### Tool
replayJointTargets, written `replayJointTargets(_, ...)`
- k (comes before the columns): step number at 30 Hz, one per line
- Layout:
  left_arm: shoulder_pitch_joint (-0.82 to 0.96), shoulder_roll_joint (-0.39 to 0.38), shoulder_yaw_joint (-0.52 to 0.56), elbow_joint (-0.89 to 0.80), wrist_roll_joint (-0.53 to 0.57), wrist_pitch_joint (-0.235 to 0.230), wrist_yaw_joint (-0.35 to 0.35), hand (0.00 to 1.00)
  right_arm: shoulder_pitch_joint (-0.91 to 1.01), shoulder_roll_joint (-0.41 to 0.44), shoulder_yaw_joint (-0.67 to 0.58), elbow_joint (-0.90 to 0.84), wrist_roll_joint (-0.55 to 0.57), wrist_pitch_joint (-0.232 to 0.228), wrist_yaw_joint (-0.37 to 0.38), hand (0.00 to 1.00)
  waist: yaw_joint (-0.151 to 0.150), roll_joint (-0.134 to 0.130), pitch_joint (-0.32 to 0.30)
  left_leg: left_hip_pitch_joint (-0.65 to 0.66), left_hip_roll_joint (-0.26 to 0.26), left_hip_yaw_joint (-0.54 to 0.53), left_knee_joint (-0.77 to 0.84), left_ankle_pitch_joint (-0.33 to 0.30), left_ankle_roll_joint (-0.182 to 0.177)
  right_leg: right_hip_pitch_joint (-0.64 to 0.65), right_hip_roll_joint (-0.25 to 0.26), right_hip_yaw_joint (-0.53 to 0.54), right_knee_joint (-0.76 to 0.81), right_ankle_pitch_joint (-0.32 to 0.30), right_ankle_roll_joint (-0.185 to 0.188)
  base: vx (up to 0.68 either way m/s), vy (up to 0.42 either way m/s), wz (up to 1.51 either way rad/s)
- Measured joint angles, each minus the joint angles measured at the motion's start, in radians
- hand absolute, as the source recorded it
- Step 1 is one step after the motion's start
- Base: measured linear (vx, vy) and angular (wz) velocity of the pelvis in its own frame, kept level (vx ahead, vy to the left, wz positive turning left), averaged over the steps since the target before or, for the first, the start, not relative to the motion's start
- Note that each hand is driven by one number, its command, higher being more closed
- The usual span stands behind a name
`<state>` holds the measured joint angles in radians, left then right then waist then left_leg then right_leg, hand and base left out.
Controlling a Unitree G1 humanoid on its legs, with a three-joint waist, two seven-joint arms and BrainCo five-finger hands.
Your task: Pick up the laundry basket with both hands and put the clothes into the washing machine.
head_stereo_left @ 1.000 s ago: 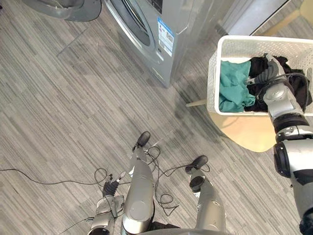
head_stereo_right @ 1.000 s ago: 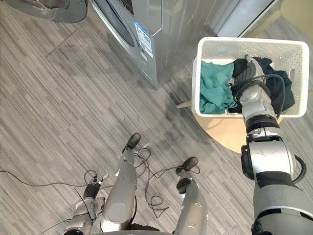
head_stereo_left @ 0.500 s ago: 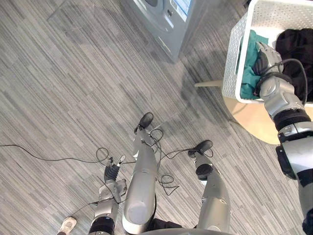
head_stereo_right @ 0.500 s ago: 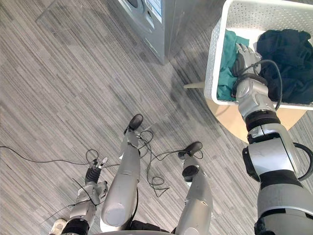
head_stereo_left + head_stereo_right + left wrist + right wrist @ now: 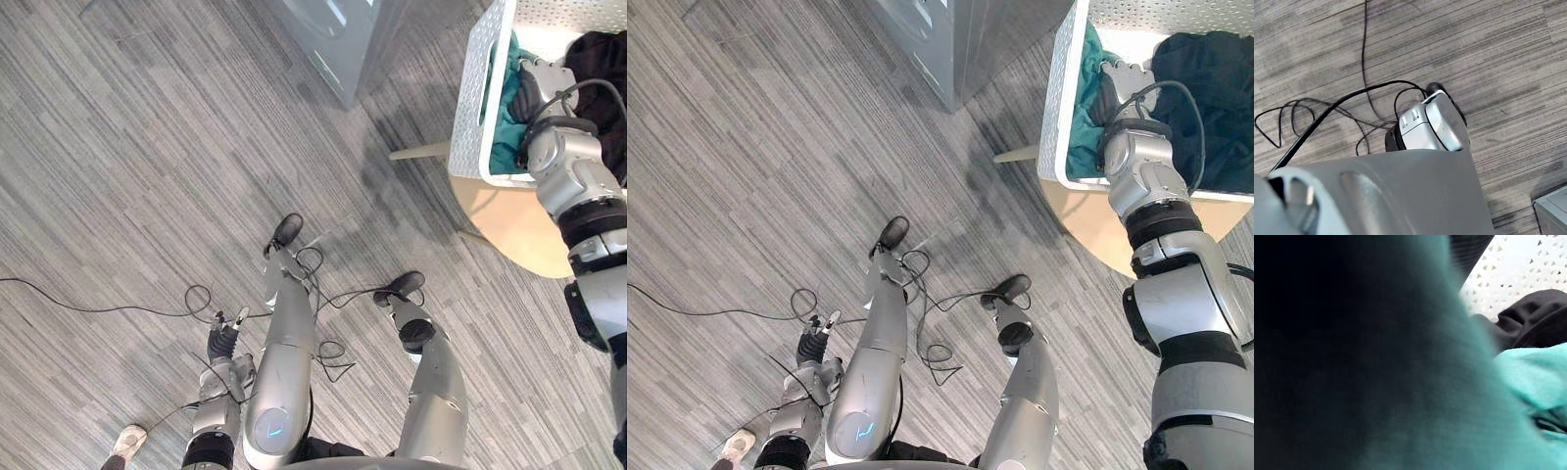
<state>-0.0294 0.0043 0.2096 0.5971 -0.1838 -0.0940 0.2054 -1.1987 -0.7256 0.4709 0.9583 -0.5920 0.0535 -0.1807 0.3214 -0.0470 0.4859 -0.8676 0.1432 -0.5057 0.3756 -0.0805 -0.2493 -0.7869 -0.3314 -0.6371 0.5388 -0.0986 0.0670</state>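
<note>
1. I count one white laundry basket (image 5: 479,93), and I place everything else by it. It sits on top of one round wooden table (image 5: 519,225).
2. Two garments lie inside the basket. One teal garment (image 5: 1085,113) rests against the basket wall nearest the washing machine. One dark garment (image 5: 1205,83) fills the side away from the machine.
3. One washing machine (image 5: 965,39) stands on the grey floor (image 5: 147,147), near the basket but apart from it.
4. My right hand (image 5: 1120,83) is down inside the basket, between the two garments and against the teal one. In the right wrist view teal cloth sits right up against the camera. The hand is partly closed and still closing, but I cannot tell whether it has hold of anything.
5. My left hand (image 5: 225,345) hangs low over the floor, well apart from the basket. I cannot tell how open it is.
6. One light shoe (image 5: 127,443) of a person shows on the floor, further from the basket than my left hand.
</note>
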Motion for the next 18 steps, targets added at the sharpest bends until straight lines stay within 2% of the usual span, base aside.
replayJointTargets(5, 0.000, -0.009, 0.004, -0.008, 0.000, 0.000, 0.015, 0.00, 0.033, 0.013, -0.012, 0.001, 0.029, 0.000, 0.009, 1.00, 0.006, -0.001, -0.001, 0.030, 0.006, 0.001, 0.006, 0.001, -0.004, 0.036, 0.000, -0.004, -0.004, 0.000, 0.000, 0.11, -0.106, 0.04)
replayJointTargets(7, 0.000, -0.012, 0.004, -0.008, 0.000, 0.000, 0.015, 0.00, 0.063, 0.014, -0.030, 0.000, 0.077, -0.002, 0.011, 1.00, 0.017, -0.004, -0.002, 0.054, 0.011, 0.008, -0.004, 0.002, -0.004, 0.056, 0.003, -0.003, -0.011, 0.001, 0.000, 0.10, -0.094, 0.00)
replayJointTargets(8, 0.000, -0.012, 0.006, -0.008, 0.001, 0.000, 0.015, 0.00, 0.074, 0.018, -0.050, 0.000, 0.135, -0.003, 0.013, 1.00, 0.020, -0.006, -0.001, 0.071, 0.015, 0.013, -0.018, 0.005, -0.006, 0.067, 0.004, -0.002, -0.016, 0.001, 0.000, 0.09, -0.079, 0.00)
replayJointTargets(11, 0.006, -0.020, 0.029, -0.008, 0.000, 0.000, 0.017, 0.00, 0.119, 0.034, -0.178, -0.014, 0.326, -0.007, 0.009, 1.00, 0.017, -0.012, -0.002, 0.140, 0.022, 0.028, -0.073, 0.023, -0.005, 0.108, 0.003, 0.007, -0.032, 0.002, 0.001, 0.12, -0.106, 0.02)
replayJointTargets(13, 0.015, -0.020, 0.030, -0.006, 0.000, 0.000, 0.017, 0.00, 0.138, 0.034, -0.254, -0.043, 0.400, -0.009, 0.009, 1.00, 0.013, -0.013, -0.001, 0.184, 0.028, 0.044, -0.107, 0.034, -0.004, 0.138, 0.002, 0.009, -0.043, 0.004, 0.005, 0.12, -0.091, 0.00)
replayJointTargets(18, 0.036, -0.006, 0.037, 0.002, 0.000, 0.000, 0.014, 0.00, 0.148, 0.032, -0.464, -0.082, 0.552, -0.010, 0.004, 1.00, -0.028, -0.029, -0.008, 0.301, 0.034, 0.077, -0.160, 0.044, -0.001, 0.219, -0.002, 0.026, -0.057, 0.006, 0.008, 0.11, -0.054, -0.01)
